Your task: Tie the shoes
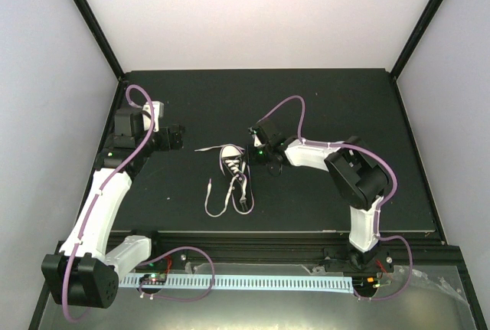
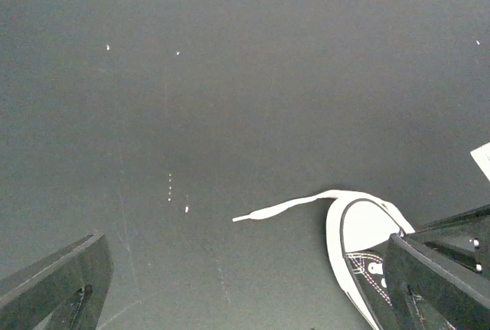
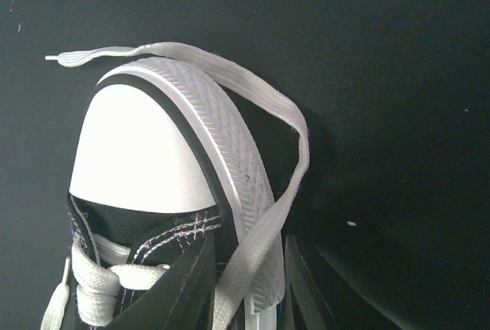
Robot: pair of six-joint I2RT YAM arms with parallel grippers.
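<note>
The shoe [image 1: 233,163] is a small black sneaker with a white toe cap, standing mid-mat with its toe toward the far side. Its long white laces [image 1: 222,200] trail loose toward the near edge, and one end lies left of the toe [image 2: 283,206]. My right gripper [image 1: 254,150] is at the shoe's right side. In the right wrist view its fingers [image 3: 180,292] press in on either side of the white rubber rim [image 3: 230,154] with a lace strand [image 3: 260,100] caught between them. My left gripper [image 1: 178,135] hangs wide open left of the shoe [image 2: 356,242], holding nothing.
The black mat [image 1: 321,100] covers the table between white walls. A perforated white rail [image 1: 253,280] and cables run along the near edge by the arm bases.
</note>
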